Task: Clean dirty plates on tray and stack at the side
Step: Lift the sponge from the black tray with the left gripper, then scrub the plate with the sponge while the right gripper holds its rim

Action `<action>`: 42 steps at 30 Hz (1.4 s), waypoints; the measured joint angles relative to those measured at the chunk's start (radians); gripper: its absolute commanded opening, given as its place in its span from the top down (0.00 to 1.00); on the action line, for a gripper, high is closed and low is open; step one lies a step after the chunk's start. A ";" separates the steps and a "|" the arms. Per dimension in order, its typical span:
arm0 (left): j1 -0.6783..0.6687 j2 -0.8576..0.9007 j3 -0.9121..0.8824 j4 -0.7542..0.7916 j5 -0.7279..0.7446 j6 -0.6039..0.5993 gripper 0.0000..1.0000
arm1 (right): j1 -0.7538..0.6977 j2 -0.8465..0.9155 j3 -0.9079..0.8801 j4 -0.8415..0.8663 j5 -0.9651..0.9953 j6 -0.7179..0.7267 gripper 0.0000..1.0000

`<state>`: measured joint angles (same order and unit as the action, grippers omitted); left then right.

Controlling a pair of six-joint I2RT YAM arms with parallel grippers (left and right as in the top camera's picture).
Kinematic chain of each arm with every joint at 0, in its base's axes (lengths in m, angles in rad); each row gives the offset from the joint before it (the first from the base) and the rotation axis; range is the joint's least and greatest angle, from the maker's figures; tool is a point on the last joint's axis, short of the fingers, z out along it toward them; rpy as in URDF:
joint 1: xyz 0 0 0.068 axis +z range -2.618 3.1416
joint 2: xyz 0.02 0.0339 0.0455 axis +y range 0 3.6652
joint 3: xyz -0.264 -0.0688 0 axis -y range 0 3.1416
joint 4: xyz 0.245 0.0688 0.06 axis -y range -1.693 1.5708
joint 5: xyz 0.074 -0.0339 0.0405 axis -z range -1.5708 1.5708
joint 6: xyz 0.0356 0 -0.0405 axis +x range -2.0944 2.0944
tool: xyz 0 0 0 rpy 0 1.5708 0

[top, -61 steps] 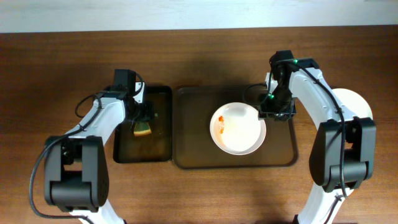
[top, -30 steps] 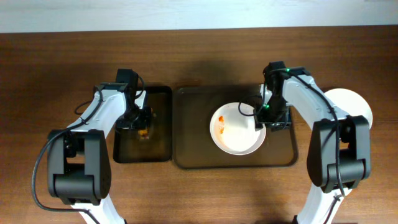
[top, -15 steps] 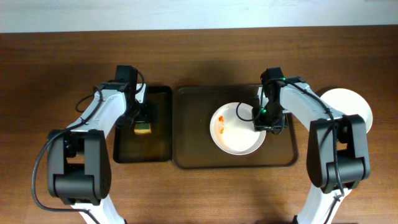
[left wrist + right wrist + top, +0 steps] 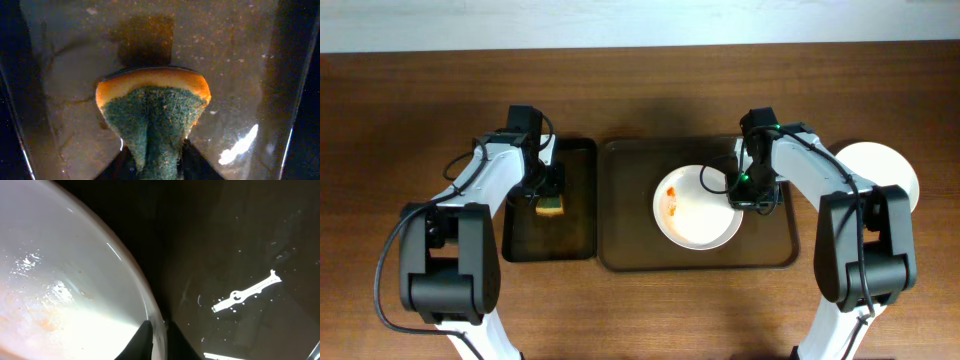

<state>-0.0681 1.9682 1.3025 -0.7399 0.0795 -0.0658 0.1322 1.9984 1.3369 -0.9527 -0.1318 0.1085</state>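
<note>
Two robot arms work over a wooden worktop, seen from above and from each wrist. The right gripper is closed on the right-hand rim of a smeared plate. The right wrist camera shows both fingertips pinching that thin white edge between them. The round, shallow plate lies inside the large brown tray, about midway along it, and an orange-red sauce smear marks its left side. A second plate, also white, rests on the worktop just beyond the tray's right end. It lies off the tray and is partly hidden by the right arm. On the other side, a smaller dark tray sits just beside the brown tray's left edge. The left gripper hangs over it, pressed tight around a sponge. The wrist view shows the green scouring face squeezed narrow where the fingers bite into it. The sponge's orange-yellow layer fans out at the far end. The sponge casts a dark shadow on the wet, speckled floor of that tray. Whether the sponge touches the tray floor cannot be told from these views.
</note>
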 measured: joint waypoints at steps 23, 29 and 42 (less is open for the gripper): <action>-0.001 -0.059 0.090 -0.166 -0.114 -0.060 1.00 | 0.000 0.000 0.000 -0.007 -0.004 -0.003 0.96; -0.029 -0.080 0.093 -0.255 -0.119 -0.089 1.00 | 0.000 0.000 0.000 -0.009 -0.009 -0.003 0.96; -0.087 -0.100 0.223 -0.087 0.154 -0.112 1.00 | 0.000 0.000 0.015 -0.032 -0.045 0.000 0.44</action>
<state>-0.1547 1.8683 1.5253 -0.8268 0.2337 -0.1776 0.1318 1.9987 1.3518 -0.9844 -0.1768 0.1089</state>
